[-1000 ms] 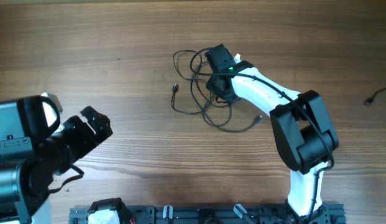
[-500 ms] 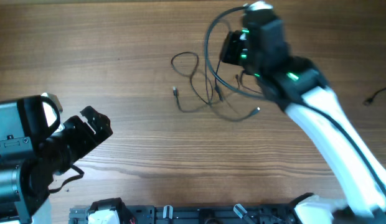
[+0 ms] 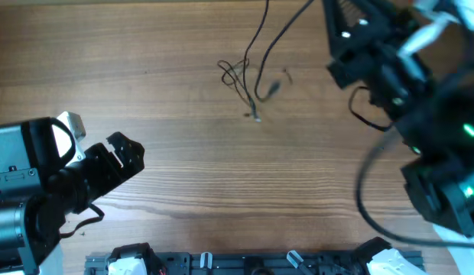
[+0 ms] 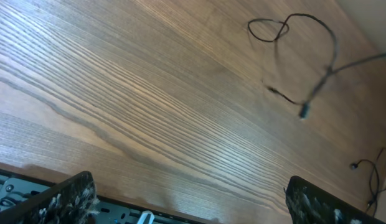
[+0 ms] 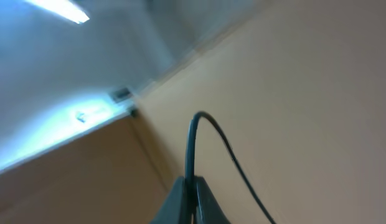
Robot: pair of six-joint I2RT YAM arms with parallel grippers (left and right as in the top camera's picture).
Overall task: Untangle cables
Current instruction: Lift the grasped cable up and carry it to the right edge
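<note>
Since a second ago your right arm (image 3: 420, 114) has swung up off the wooden table (image 3: 130, 69). It now looms large and blurred over the right side, and the wide sprawl of loops has drawn in to a small knot.

Nearest you, by the near-left corner, the left gripper (image 3: 128, 151) hangs above the wood with its fingers spread wide and nothing between them.

Farther on, toward the middle of the far edge, the cables (image 3: 238, 75) hang knotted above the table, with a small plug (image 3: 256, 116) trailing at the near side. One strand climbs from the knot past the far edge.

Your right gripper (image 5: 188, 198) is pinched tight on a dark strand that arcs up out of its fingertips, and its camera faces away from the table.

A separate thin cord (image 4: 367, 174) lies on the wood, off to the right in the left wrist view.
</note>
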